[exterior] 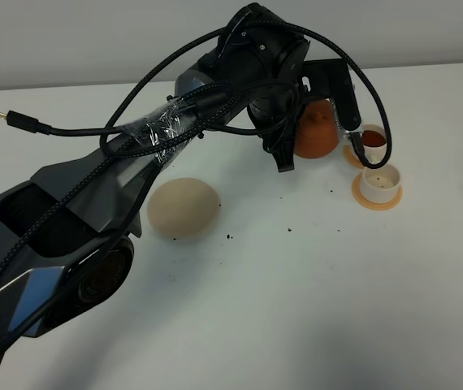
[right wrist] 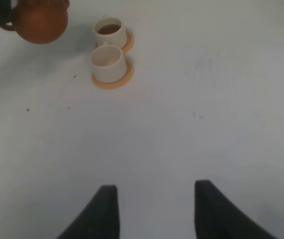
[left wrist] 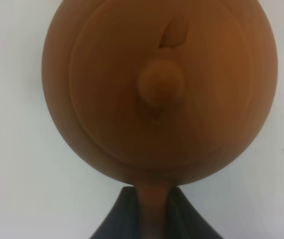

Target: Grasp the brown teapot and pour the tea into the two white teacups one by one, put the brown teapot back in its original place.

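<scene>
your left gripper [left wrist: 152, 195] is clamped on the handle [left wrist: 152, 223] of the pot [exterior: 316, 132], with a dark finger on each side of the loop in the wrist view. your right gripper [right wrist: 154, 209] hangs with its fingers apart and nothing between them, well away from the cups. the pot is just beside the far cup [exterior: 372, 141], about upright as far as the high view lets you judge, and well apart from the coaster [exterior: 183, 209]. the far cup has brown tea in it and the near cup [exterior: 380, 180] looks empty, so the second pour is likely the step in hand. the two cups stand almost touching, so a spout lined up a little off would send tea into the full cup, or onto the saucer [exterior: 395, 200] or the table [exterior: 296, 284]. the pot's body hides the spout in the wrist view, so aim from the high view. the grip is on a thin loop only, and tilting could let the pot swing between the fingers and dump tea fast. nothing that shows holds the lid [left wrist: 107, 99], so a steep tilt could drop it onto a cup. the cups look small and light, and a nudge from the pot's belly could push one off its saucer. on the return, the arm could hide part of the coaster's edge in the high view, so you could set the pot down off-centre.
</scene>
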### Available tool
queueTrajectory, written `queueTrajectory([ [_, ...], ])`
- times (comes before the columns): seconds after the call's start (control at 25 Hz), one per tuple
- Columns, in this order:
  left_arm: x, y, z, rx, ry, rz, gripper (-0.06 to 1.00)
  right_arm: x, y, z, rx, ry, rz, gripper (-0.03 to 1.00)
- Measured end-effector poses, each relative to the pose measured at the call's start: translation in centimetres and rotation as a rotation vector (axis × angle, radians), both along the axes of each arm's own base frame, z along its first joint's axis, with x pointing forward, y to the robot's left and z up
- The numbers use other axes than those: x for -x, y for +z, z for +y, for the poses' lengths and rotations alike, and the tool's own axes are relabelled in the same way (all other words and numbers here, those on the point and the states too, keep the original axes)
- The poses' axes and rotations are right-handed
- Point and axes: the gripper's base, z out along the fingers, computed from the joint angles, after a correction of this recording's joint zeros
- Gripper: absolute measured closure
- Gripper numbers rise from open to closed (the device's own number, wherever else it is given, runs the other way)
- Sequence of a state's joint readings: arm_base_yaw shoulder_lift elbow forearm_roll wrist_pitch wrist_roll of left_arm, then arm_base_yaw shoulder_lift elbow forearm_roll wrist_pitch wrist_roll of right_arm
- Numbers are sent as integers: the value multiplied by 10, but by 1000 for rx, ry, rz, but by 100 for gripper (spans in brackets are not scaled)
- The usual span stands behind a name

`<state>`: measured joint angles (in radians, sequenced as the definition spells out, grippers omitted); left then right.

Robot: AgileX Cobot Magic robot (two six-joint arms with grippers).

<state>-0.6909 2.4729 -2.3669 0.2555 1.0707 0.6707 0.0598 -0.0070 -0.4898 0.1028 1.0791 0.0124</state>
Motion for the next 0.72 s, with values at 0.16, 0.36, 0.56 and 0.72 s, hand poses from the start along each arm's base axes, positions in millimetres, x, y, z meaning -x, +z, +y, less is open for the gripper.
queueTrajectory([
  [0.16,7,1,-1,60,84,84,82,0,0,0,0,0,0,60],
  [0.36,10,0,0,76,161,118,82,0,0,0,0,0,0,60],
  [0.56,12,-1,1,71,195,138,82,0,0,0,0,0,0,60],
  [0.72,13,-1,2,63,201,149,82,0,0,0,0,0,0,60],
])
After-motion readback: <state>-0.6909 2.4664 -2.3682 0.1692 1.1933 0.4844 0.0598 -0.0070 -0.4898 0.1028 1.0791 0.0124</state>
